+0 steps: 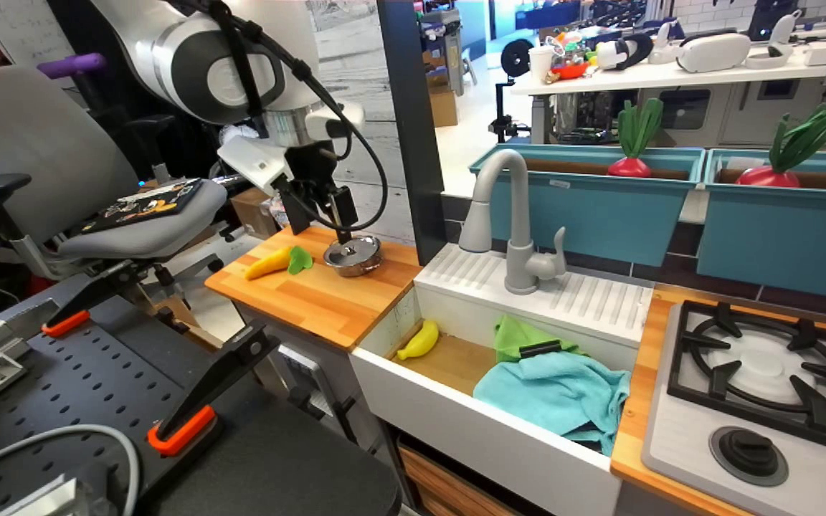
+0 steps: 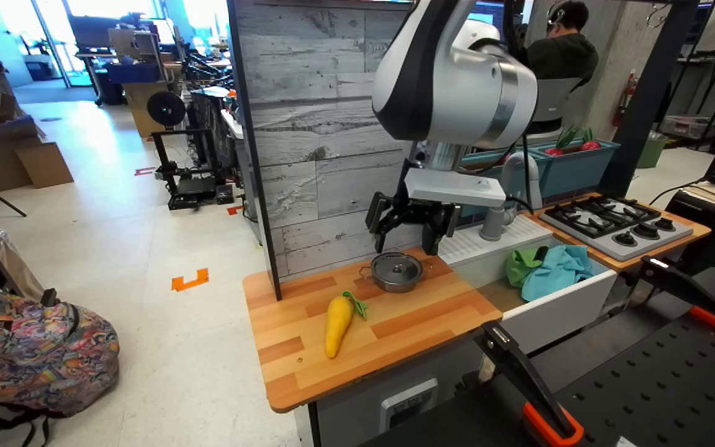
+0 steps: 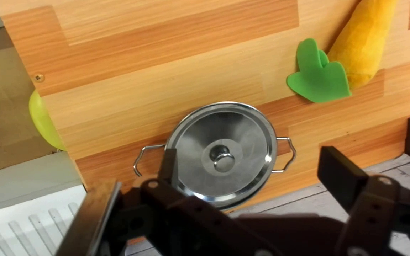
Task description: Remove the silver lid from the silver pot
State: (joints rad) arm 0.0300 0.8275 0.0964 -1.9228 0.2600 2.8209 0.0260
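The silver lid (image 1: 353,248) lies on the silver pot (image 1: 357,270) on the wooden counter, and covers its opening. Lid (image 2: 396,267) and pot (image 2: 397,287) also show together in an exterior view. In the wrist view the lid (image 3: 194,142) has a round knob at its middle, and the pot's wire handles stick out on both sides. My gripper (image 2: 404,249) is open and empty above the pot, apart from the lid. In the wrist view the gripper (image 3: 248,151) has its fingers wide apart; the left finger overlaps the lid's edge in the picture, and the knob lies between them.
A yellow toy vegetable with green leaves (image 2: 337,323) lies beside the pot on the wooden counter (image 2: 419,329). A wood-patterned wall (image 2: 320,136) stands close behind. The sink (image 1: 485,448) holds a yellow banana (image 1: 420,340) and cloths (image 1: 556,390). A grey faucet (image 1: 520,229) stands behind it.
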